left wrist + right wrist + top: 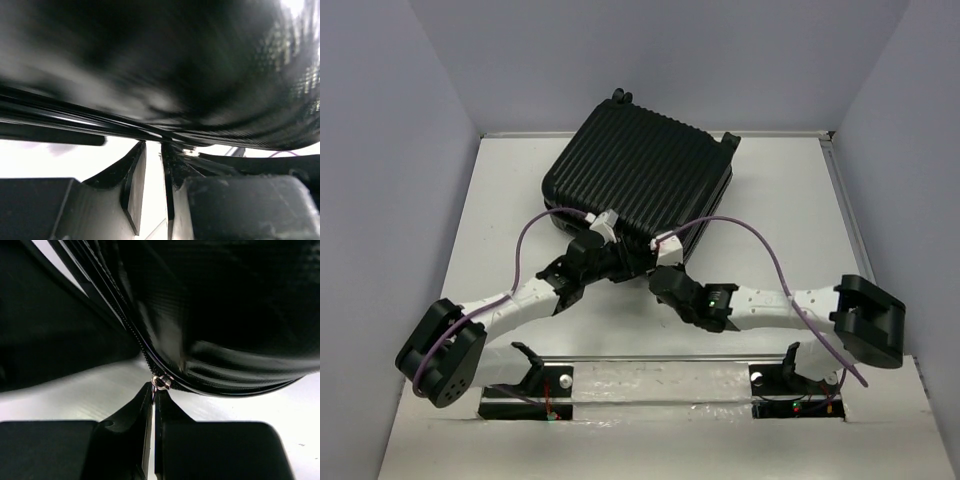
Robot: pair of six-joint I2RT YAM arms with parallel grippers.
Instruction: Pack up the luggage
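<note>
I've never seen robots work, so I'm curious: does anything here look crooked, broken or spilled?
Only the suitcase lies askew, its sides at an angle to the table edges. Nothing looks spilled or damaged. The right gripper pinches its zipper pull, which seems intended.

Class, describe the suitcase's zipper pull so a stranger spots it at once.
Find the black ribbed suitcase and follow its zipper track. The zipper pull is the small silver piece at the right gripper tips, the only bright metal there.

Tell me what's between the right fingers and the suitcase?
A small silver zipper pull, pinched at the tips of the right fingers, attached to the suitcase. The right wrist view shows it.
</note>
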